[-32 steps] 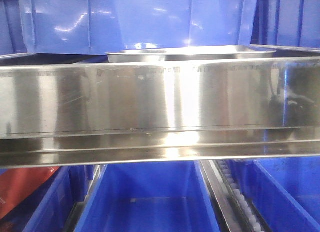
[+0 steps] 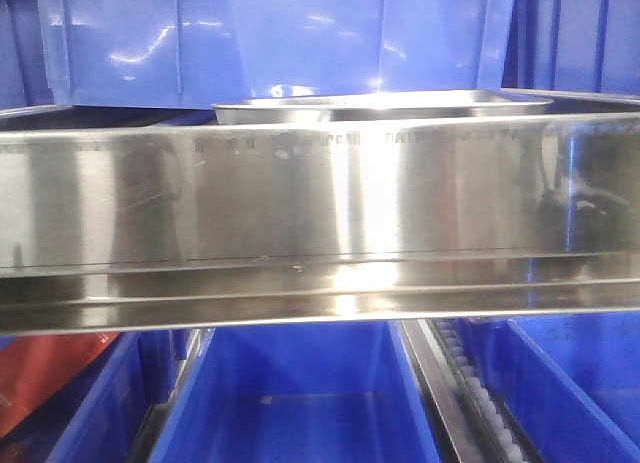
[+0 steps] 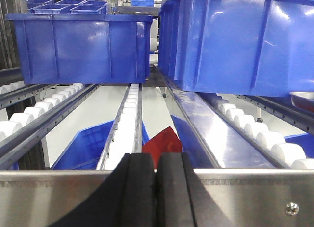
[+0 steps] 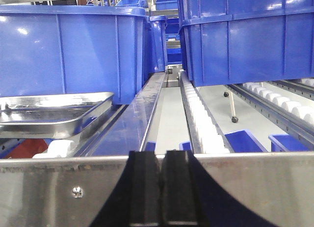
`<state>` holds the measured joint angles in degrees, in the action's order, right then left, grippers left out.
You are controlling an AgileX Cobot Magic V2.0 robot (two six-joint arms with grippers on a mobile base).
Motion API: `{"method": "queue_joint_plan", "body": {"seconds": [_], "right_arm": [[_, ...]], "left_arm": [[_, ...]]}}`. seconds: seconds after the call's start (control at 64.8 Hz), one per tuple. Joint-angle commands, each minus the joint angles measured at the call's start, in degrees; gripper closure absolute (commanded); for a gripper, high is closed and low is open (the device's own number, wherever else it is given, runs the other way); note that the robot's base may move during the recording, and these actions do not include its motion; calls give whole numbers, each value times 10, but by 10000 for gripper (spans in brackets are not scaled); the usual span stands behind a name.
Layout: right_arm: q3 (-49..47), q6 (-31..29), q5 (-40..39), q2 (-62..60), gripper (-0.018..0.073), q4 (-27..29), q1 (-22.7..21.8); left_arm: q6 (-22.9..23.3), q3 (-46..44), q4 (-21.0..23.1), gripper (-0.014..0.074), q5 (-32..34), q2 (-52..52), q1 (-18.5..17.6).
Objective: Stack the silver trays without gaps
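Note:
A silver tray [image 2: 380, 105] shows in the front view just behind the top edge of the steel rail, only its rim and shallow wall visible. The right wrist view has the same kind of tray [image 4: 49, 114] resting on the roller lane, to the left and ahead of my right gripper [image 4: 161, 156]. That gripper is shut with nothing between its black fingers. My left gripper [image 3: 156, 158] is also shut and empty. A sliver of a tray's rim [image 3: 303, 97] peeks in at the far right of the left wrist view. Whether it is one tray or a stack cannot be told.
A long brushed-steel rail [image 2: 320, 198] spans the front, close to both grippers. Large blue bins [image 3: 81, 48] [image 4: 64, 50] stand on the roller lanes [image 3: 125, 119] behind it. Lower blue bins [image 2: 300, 393] and a red object [image 3: 162, 140] lie beneath.

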<state>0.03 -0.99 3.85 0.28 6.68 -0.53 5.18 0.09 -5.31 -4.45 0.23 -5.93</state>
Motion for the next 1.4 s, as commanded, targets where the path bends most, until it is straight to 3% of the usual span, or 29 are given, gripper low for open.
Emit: {"method": "queue_joint_plan", "body": {"seconds": [0.0, 0.432, 0.633, 0.725, 0.787, 0.895, 1.034, 1.157, 1.311, 1.389], "right_arm": [[0, 0, -13, -3, 638, -5, 0], [0, 0, -17, -3, 638, -5, 0], [0, 0, -82, -3, 638, -1, 0], [0, 26, -143, -3, 638, 68, 4], [-15, 30, -165, -3, 638, 96, 3], [-81, 30, -127, -3, 638, 100, 3], [-201, 27, -10, -3, 638, 68, 3], [-333, 26, 173, 51, 638, 18, 3], [-484, 24, 334, 165, 638, -44, 3], [-572, 24, 409, 232, 638, -51, 3]], "left_arm": [[4, -1, 3, 608, 9, -2, 1], [4, -1, 3, 608, 10, -2, 1], [6, -1, 10, 608, 142, -2, 1], [16, -17, 62, 608, 155, -2, 1], [16, -52, 100, 608, 114, -2, 1], [14, -139, 96, 608, 19, -2, 1], [9, -285, 75, 608, -95, 27, 1], [-27, -404, 76, 608, -178, 93, 1], [-67, -535, 108, 608, -276, 193, 1], [-77, -610, 138, 608, -362, 255, 1]]}}
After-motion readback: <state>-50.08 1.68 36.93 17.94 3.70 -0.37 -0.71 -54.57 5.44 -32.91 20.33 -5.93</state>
